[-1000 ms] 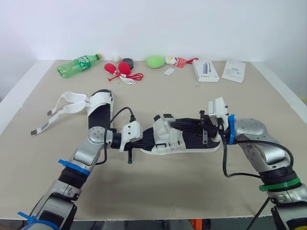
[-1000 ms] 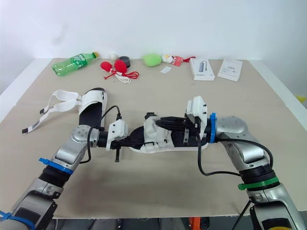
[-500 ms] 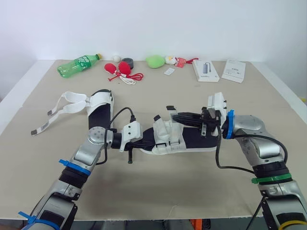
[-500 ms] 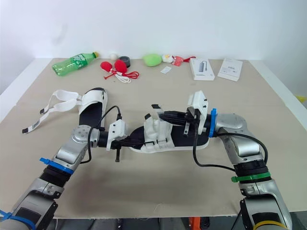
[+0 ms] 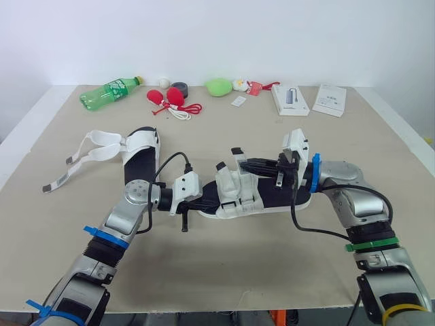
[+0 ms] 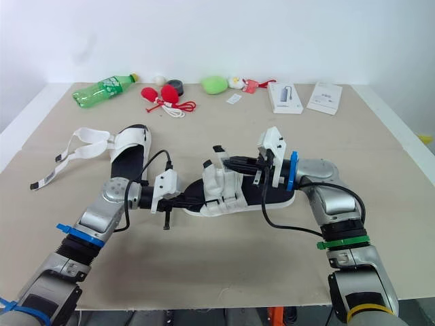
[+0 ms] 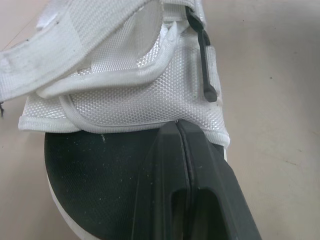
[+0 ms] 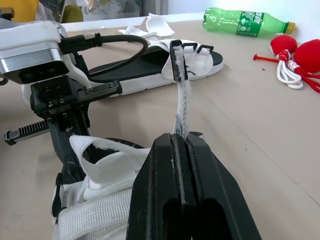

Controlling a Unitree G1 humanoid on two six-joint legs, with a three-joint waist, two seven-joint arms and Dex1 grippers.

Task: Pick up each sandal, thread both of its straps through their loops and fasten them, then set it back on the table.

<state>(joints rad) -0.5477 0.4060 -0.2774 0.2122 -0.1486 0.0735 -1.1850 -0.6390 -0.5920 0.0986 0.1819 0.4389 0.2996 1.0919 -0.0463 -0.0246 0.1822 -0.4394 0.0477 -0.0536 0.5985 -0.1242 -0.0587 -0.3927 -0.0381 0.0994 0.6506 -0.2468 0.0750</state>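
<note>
A white-strapped sandal with a black insole (image 5: pixel 272 195) lies at the table's middle. My left gripper (image 5: pixel 206 202) rests shut on its toe end; in the left wrist view the fingers (image 7: pixel 170 165) press on top of the black insole, their tips at the edge of the white mesh upper (image 7: pixel 125 100). My right gripper (image 5: pixel 242 164) reaches over the sandal from the heel side and is shut on a white strap (image 8: pixel 179 95), which stands up from the fingers (image 8: pixel 160 170) with its tip free. A second sandal (image 5: pixel 141 153) lies at the left, its straps (image 5: pixel 92 153) spread loose on the table.
Along the far edge lie a green bottle (image 5: pixel 110 91), red bulbs with a cord (image 5: pixel 171 99), a black roll (image 5: pixel 181 86), a green lump (image 5: pixel 219 86) and two white boxes (image 5: pixel 291 100) (image 5: pixel 331 100). Bare table (image 5: pixel 224 265) stretches in front of the sandal.
My right gripper has moved from the heel toward the sandal's middle, drawing the strap up and over the upper. The left gripper has stayed on the toe.
</note>
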